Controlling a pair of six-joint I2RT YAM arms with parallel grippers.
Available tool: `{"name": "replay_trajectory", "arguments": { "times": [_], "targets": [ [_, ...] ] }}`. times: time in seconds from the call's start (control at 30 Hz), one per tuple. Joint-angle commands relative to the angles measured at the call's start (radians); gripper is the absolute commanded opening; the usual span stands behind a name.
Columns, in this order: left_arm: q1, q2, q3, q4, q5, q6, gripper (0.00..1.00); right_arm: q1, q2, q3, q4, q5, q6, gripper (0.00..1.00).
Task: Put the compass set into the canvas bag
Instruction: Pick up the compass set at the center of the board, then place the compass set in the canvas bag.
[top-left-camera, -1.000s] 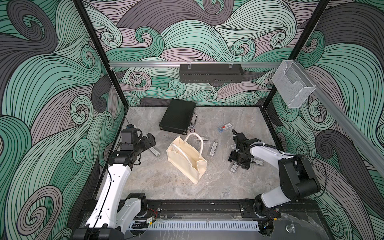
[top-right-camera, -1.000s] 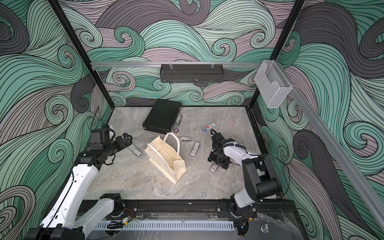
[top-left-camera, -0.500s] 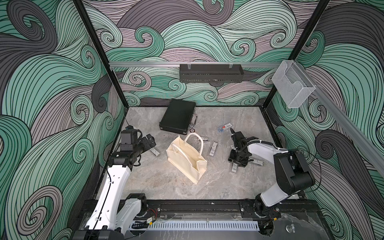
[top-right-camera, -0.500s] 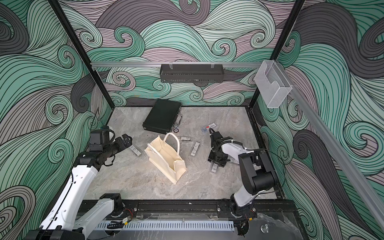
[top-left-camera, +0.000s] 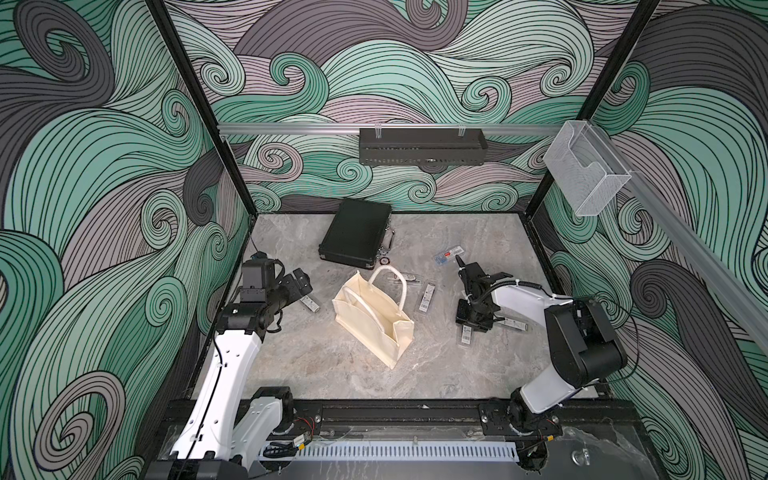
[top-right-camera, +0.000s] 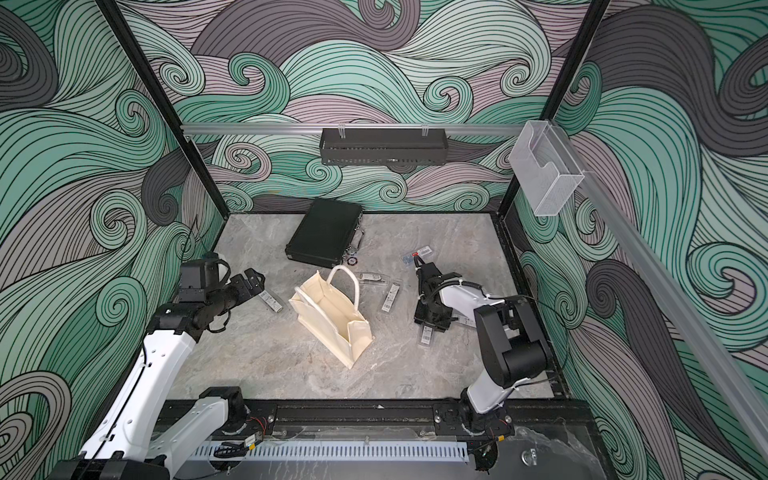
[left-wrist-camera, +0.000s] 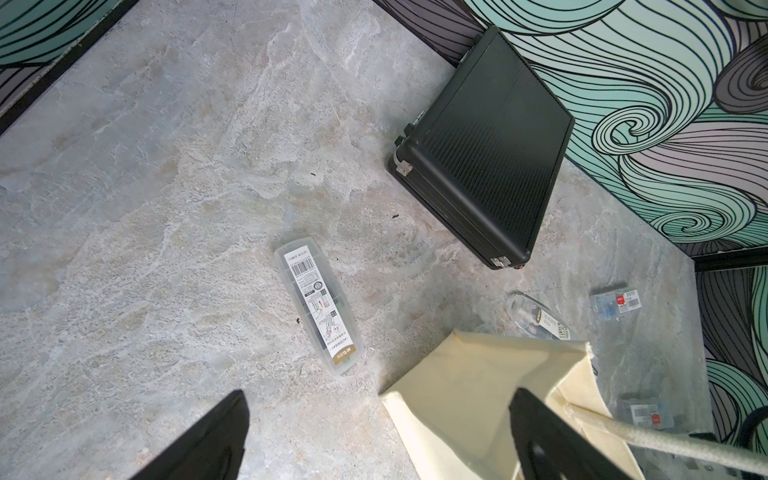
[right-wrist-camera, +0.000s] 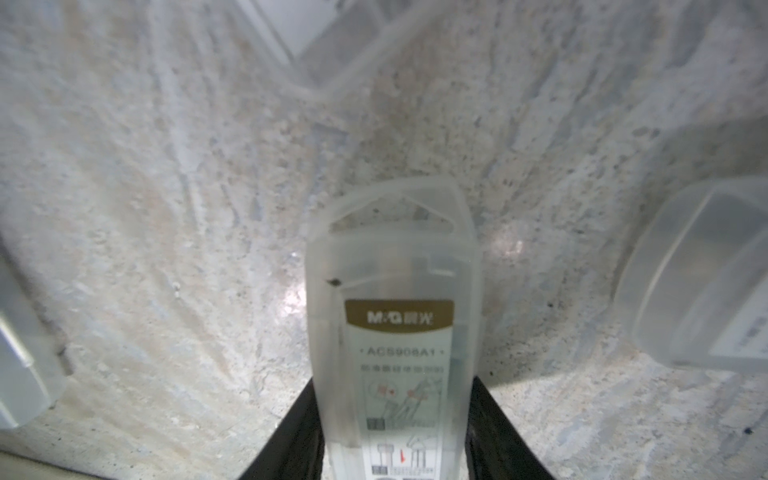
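Note:
The cream canvas bag (top-left-camera: 374, 320) (top-right-camera: 332, 320) stands mid-table with its mouth open upward and its handles raised. To its right, low over the table, my right gripper (top-left-camera: 471, 322) (top-right-camera: 432, 320) is shut on a compass set (top-left-camera: 466, 336) (right-wrist-camera: 395, 324), a clear plastic case with a gold label. In the right wrist view both black fingers (right-wrist-camera: 303, 415) press its long sides, and the case lies on or just above the table. My left gripper (top-left-camera: 297, 284) (left-wrist-camera: 376, 399) hangs open left of the bag (left-wrist-camera: 478, 386) with nothing in it. Another such case (top-left-camera: 309, 302) (left-wrist-camera: 318, 307) lies just past it.
A black hard briefcase (top-left-camera: 357, 232) lies at the back. More clear cases lie right of the bag (top-left-camera: 427, 297) and beside the right arm (top-left-camera: 513, 323). A small blue packet (top-left-camera: 449, 254) lies behind the right gripper. Patterned walls close in three sides.
The right gripper's jaws have come together onto the case under them, and that arm's elbow has swung inward. The left arm has barely moved.

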Motion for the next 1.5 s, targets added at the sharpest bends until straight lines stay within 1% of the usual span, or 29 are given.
{"name": "replay_trajectory", "arguments": {
  "times": [0.0,0.13,0.2,0.4,0.53,0.6,0.7,0.93,1.07,1.2,1.33,1.47],
  "targets": [
    [0.008,-0.007,0.031,-0.023,0.013,-0.006,0.98,0.007,-0.017,0.033,-0.021,0.024,-0.022,0.47],
    [0.009,-0.005,0.044,-0.027,0.019,-0.011,0.98,0.007,-0.078,0.093,-0.053,0.025,-0.059,0.46],
    [0.008,-0.003,0.050,-0.029,0.020,-0.012,0.98,0.014,-0.115,0.144,-0.067,0.005,-0.103,0.45],
    [0.008,0.014,0.070,-0.022,0.040,-0.016,0.98,0.070,-0.213,0.353,-0.120,0.004,-0.218,0.44],
    [0.008,0.031,0.086,-0.019,0.063,-0.024,0.98,0.136,-0.261,0.484,-0.126,-0.010,-0.272,0.43],
    [0.008,0.032,0.090,-0.014,0.072,-0.029,0.98,0.185,-0.272,0.545,-0.128,-0.017,-0.303,0.43],
    [0.007,0.033,0.094,-0.004,0.084,-0.038,0.98,0.281,-0.270,0.623,-0.135,0.006,-0.351,0.42],
    [-0.001,0.036,0.121,-0.004,0.123,-0.065,0.98,0.513,-0.193,0.802,-0.155,0.123,-0.464,0.43],
    [-0.010,0.026,0.138,0.002,0.131,-0.053,0.98,0.605,-0.117,0.881,-0.153,0.161,-0.515,0.42],
    [-0.018,0.020,0.147,-0.003,0.136,-0.049,0.98,0.652,0.000,0.965,-0.176,0.202,-0.563,0.42],
    [-0.021,0.010,0.143,-0.011,0.142,-0.044,0.98,0.660,0.123,1.059,-0.222,0.245,-0.585,0.41],
    [-0.022,-0.003,0.132,-0.019,0.133,-0.036,0.98,0.662,0.194,1.093,-0.249,0.244,-0.592,0.41]
  ]
}}
